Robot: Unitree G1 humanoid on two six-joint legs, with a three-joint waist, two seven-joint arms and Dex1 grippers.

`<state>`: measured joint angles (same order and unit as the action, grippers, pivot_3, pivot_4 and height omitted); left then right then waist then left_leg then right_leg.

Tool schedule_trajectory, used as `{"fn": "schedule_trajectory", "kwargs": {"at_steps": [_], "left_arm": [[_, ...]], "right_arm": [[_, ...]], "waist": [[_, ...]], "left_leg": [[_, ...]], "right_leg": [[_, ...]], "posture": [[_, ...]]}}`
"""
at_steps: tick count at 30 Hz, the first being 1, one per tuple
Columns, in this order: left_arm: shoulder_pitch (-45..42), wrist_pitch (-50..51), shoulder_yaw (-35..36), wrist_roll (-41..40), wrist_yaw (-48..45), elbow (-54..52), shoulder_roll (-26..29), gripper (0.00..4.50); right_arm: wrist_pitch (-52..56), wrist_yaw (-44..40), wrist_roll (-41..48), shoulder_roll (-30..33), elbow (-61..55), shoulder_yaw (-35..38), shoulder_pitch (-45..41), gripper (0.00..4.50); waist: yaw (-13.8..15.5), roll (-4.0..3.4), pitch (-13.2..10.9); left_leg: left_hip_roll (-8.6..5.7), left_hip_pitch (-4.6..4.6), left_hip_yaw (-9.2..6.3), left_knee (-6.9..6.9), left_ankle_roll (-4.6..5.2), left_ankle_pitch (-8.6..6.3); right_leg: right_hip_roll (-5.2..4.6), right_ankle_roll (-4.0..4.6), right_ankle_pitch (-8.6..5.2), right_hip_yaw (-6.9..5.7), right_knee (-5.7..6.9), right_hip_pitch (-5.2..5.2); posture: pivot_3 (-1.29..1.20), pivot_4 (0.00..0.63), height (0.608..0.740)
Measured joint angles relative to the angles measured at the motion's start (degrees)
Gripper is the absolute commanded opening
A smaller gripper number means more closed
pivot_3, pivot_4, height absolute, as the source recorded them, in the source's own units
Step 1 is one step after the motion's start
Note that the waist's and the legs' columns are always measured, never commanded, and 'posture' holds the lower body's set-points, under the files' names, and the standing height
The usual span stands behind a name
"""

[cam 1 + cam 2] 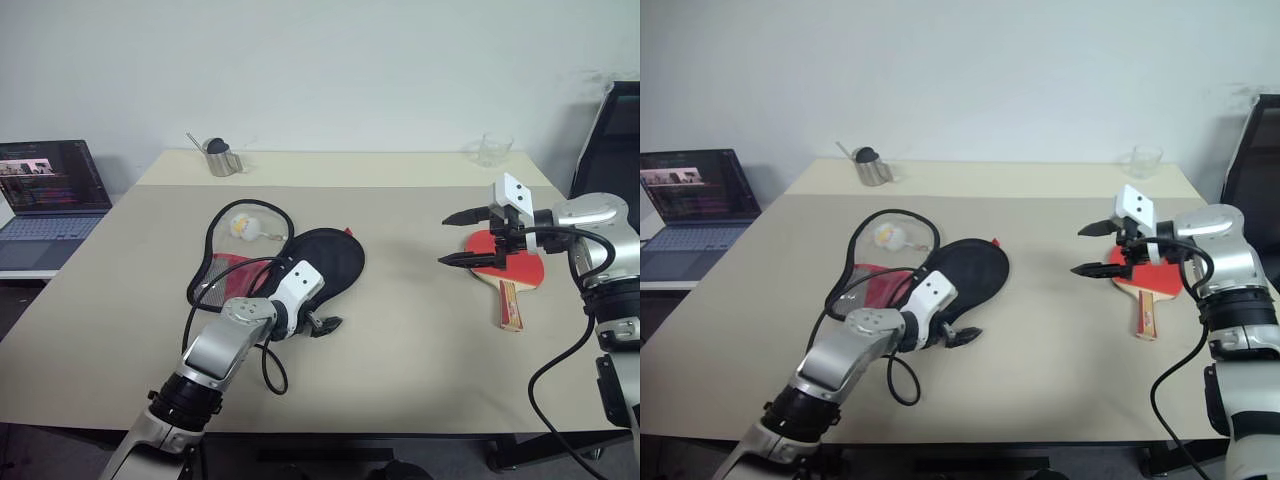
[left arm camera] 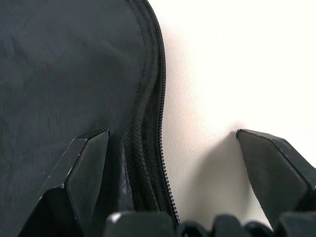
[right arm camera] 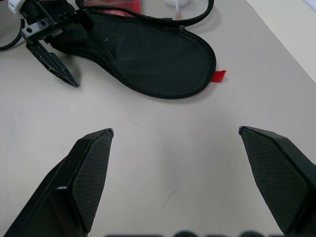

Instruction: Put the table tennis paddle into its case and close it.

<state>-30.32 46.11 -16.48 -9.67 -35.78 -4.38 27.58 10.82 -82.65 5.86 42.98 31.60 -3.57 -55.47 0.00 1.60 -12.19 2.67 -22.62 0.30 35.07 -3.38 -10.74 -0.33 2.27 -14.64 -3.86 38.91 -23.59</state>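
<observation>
Paddle (image 1: 505, 268): red face up, right of frame on desk (image 1: 400, 340), under my right tool (image 1: 468, 236), fingers apart. Case (image 1: 325, 255): open, centre-left; my left tool (image 1: 318, 322), fingers apart, straddles its zip edge. Ball (image 1: 243, 227) within case's open clear flap.

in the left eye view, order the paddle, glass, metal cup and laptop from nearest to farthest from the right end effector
From the right end effector:
1. Paddle, on the table right beside and just under it.
2. Glass, at the table's far edge on the right.
3. Metal cup, at the far edge on the left.
4. Laptop, off the table's left side.
</observation>
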Motion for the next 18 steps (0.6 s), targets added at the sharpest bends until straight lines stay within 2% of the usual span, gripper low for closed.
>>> {"fn": "schedule_trajectory", "kwargs": {"at_steps": [11, 12, 18], "left_arm": [[-2.8, 1.3, 0.1, 2.0, 1.5, 3.1, -2.5, 0.22], [-3.0, 1.2, 0.2, 2.2, 1.6, 3.4, -2.7, 0.04], [-5.1, -0.2, 0.9, 2.9, 1.8, 7.8, -5.7, 0.04]], "right_arm": [[1.1, 0.5, 0.1, 0.4, -1.6, 0.0, 0.8, 4.5], [1.1, 0.5, 0.1, 0.4, -1.7, 0.0, 0.8, 4.5], [1.2, 0.7, 0.6, 0.5, -1.9, 0.0, 1.0, 4.5]], "waist": [[0.0, 0.0, 0.0], [0.0, 0.0, 0.0], [0.8, -0.04, 0.0]], "left_leg": [[-0.02, 0.03, -0.01, 0.08, 0.02, 0.01], [-0.02, 0.03, 0.0, 0.08, 0.02, 0.01], [-0.09, 0.0, -0.08, 0.18, 0.11, 0.07]], "right_leg": [[0.03, -0.09, 0.05, 0.01, 0.01, 0.06], [0.03, -0.09, 0.05, 0.01, 0.01, 0.06], [0.04, -0.2, 0.12, 0.0, 0.01, 0.12]], "posture": [[0.0, 0.15, 0.74], [0.0, 0.15, 0.74], [0.0, 0.15, 0.74]]}}
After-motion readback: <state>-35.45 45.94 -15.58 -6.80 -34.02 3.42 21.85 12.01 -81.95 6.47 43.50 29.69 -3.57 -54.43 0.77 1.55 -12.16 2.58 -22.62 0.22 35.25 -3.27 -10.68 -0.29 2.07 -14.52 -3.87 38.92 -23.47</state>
